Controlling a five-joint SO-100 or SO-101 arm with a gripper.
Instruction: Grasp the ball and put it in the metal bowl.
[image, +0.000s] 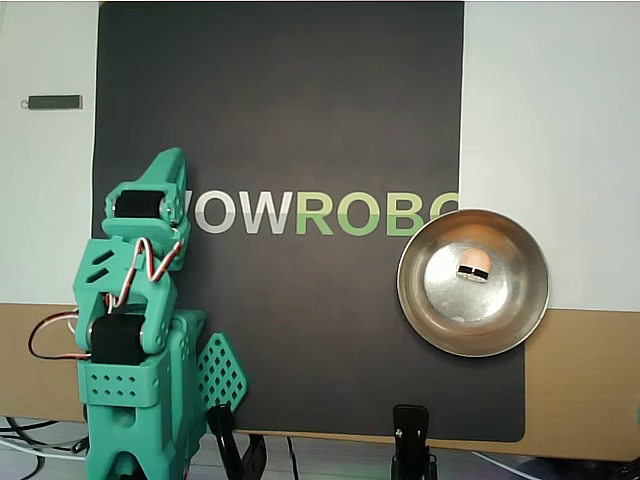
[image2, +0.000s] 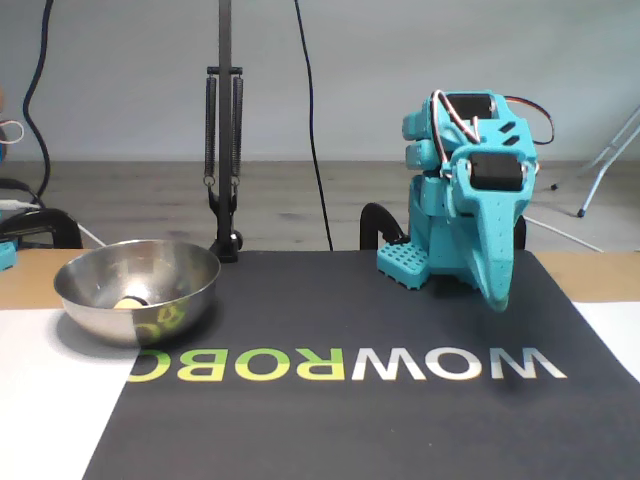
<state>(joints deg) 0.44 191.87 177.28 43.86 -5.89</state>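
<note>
The black mat (image: 300, 110) is lying flat on the table. The teal arm (image2: 470, 230) is sitting folded at one mat edge, well apart from the metal bowl (image: 510, 330); its gripper (image2: 498, 298) is pointing forward and slanting down, fingers seemingly together. The ball (image: 474, 264) is resting inside the bowl.

the ball (image: 476, 263) lies in the metal bowl (image: 430, 310); the arm (image: 135, 310) is folded at left

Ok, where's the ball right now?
The ball lies inside the metal bowl, at the right of the overhead view on the mat's edge, far from the folded arm on the left.
</note>
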